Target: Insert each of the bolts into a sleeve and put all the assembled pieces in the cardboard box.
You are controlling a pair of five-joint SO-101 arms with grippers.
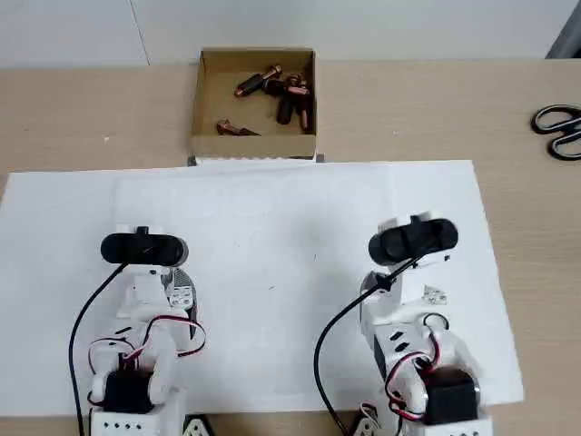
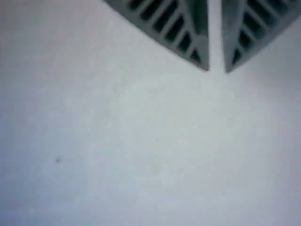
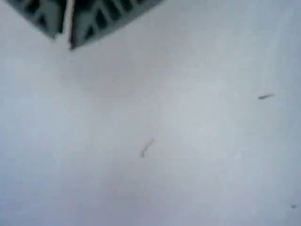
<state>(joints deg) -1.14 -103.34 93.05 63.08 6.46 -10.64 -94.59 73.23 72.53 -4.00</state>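
Lying inside the cardboard box (image 1: 254,146) at the far side of the bench (image 1: 91,109), the copper-coloured pieces (image 1: 289,95) formed a loose heap toward one corner, with a single piece (image 1: 234,128) apart near the opposite wall. Whether each bolt sat in a sleeve could not be told. The box stood just beyond the far edge of a white sheet (image 1: 300,236). One arm (image 1: 145,300) and the other arm (image 1: 408,309) sat folded on the sheet's near part, well apart. The left gripper (image 2: 217,69) hung over bare sheet, its fingers (image 2: 183,33) clenched to a thin slit with nothing between. The right gripper (image 3: 63,41) hung likewise, fingers (image 3: 103,14) clenched on nothing. Scissors (image 1: 558,130) lay on the bench beside the sheet.
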